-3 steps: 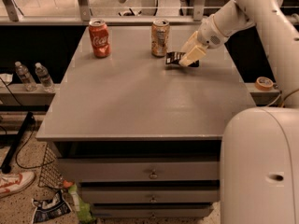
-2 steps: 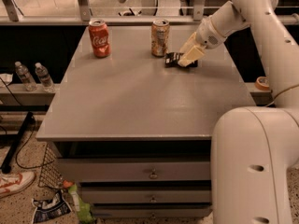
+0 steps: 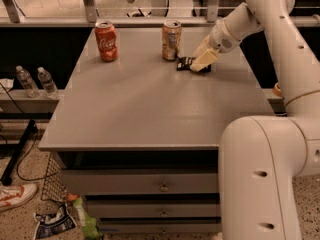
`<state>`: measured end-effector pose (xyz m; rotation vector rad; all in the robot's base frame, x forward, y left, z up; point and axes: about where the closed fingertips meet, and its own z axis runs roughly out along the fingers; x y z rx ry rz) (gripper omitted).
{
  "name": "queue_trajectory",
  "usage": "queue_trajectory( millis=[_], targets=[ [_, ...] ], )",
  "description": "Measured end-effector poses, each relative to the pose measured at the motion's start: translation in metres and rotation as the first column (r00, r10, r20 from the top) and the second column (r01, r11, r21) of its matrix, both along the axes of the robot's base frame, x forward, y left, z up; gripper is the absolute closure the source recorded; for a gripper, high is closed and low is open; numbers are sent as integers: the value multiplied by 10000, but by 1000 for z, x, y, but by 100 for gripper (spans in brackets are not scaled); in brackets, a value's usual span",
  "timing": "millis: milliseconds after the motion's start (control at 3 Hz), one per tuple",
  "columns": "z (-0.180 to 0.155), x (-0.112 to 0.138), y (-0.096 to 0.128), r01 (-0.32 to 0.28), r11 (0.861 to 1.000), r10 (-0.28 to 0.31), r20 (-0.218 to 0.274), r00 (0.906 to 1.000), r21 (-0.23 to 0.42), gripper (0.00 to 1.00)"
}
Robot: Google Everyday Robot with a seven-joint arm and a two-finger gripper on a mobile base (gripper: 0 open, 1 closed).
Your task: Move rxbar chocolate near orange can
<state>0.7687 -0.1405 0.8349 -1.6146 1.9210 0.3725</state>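
One gripper (image 3: 202, 62) was seen over the right end of the rxbar chocolate (image 3: 183, 63), which was laid left-right just beside the orange can (image 3: 171, 40); its grip could not be told.

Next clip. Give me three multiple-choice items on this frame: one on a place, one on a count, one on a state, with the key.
1. Where does the chocolate bar lie?
A) close beside the orange can
B) in the middle of the table
C) at the table's near edge

2. How many cans stand on the table?
A) one
B) two
C) four

3. How is the orange can?
A) upright
B) tipped over
C) crushed flat

Key:
1 A, the bar lies next to that can, with the pincer down at it.
2 B, the red can and the orange one.
3 A, its silver top faces up.
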Motion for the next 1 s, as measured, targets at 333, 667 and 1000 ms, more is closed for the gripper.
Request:
queue_trajectory(
  millis=[333, 667, 1000],
  targets=[
    [-3, 2, 3, -5, 10000, 5, -2, 10000, 19, 59],
    [-2, 2, 3, -6, 10000, 6, -2, 10000, 20, 36],
    [-2, 2, 3, -6, 10000, 6, -3, 10000, 20, 13]
  ],
)
